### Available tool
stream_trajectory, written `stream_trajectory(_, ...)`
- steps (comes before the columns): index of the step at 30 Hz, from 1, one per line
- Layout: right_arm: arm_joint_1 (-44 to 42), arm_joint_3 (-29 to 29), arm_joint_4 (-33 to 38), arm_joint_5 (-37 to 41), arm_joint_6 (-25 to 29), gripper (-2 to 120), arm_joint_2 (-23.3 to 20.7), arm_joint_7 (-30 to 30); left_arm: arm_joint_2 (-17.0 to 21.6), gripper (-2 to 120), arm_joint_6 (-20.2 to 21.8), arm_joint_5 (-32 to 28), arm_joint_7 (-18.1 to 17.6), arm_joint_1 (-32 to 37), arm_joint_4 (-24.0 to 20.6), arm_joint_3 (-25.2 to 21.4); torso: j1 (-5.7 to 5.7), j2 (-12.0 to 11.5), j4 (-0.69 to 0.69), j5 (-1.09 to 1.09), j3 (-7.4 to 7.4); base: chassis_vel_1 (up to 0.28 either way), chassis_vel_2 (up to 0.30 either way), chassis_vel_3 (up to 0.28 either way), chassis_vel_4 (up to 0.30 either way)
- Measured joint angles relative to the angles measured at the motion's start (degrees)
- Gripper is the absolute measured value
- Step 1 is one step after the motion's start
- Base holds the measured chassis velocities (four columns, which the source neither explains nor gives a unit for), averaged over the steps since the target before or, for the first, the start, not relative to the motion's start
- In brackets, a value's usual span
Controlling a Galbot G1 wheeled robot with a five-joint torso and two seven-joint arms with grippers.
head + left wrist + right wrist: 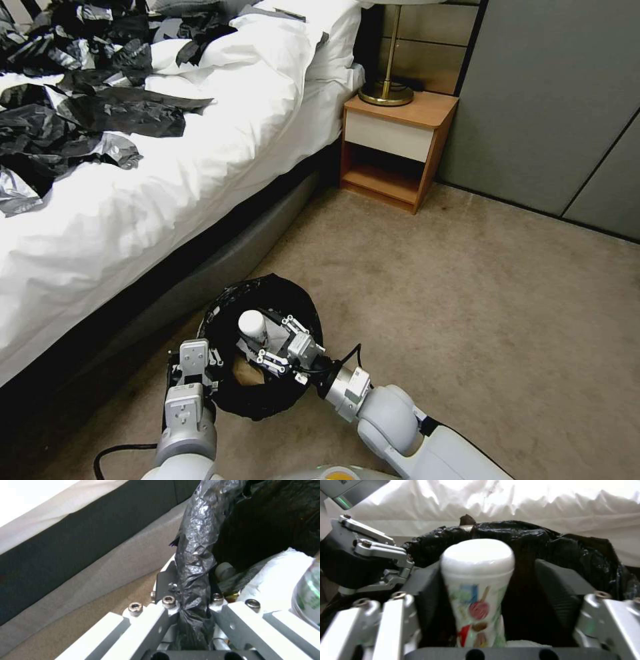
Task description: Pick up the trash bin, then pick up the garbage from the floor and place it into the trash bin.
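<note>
Firstly, right gripper (275, 344): low centre of the head view, over the mouth of the bin (230, 319), fingers spread wide. A white-capped printed bottle (253, 326) stands between them, resting against one pad with a gap to the other; in the right wrist view the bottle (476, 580) fills the centre, the dark pads (553, 590) either side.

Left gripper (200, 373): lower left of the head view, at the bin's near-left rim. In the left wrist view its fingers (156, 622) are pinched on the bagged rim (195, 555), the black bag bunched between them.

Bin: beside the bed (200, 167), bottom centre of the head view, black bag folded over the rim. Contents seen: a brown piece (248, 375) near the bottom; in the left wrist view, white tissue (280, 577) and a clear bottle (308, 592) at right edge.

Surroundings: beige carpet (467, 300); crumpled black plastic bags on the bed, upper left; nightstand (397, 150) with brass lamp (387, 90), upper centre.
</note>
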Motion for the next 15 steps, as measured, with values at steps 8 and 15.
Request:
stream_trajectory(8,-0.81,0.89,1.23,-0.67,0.07,99,-1.17,-0.84,0.03,0,0.20,-0.01,0.02,-0.45,0.27,0.01,0.00,0.00,0.00,0.00,0.00,0.000,0.000,0.000,0.000)
stream_trajectory(15,-0.87,2.90,5.42,-1.59,0.51,100,-1.78,-0.96,0.08,0,0.25,-0.01,0.02,-0.55,0.76,0.01,0.00,0.00,0.00,0.01,0.00,0.000,0.000,0.000,0.000)
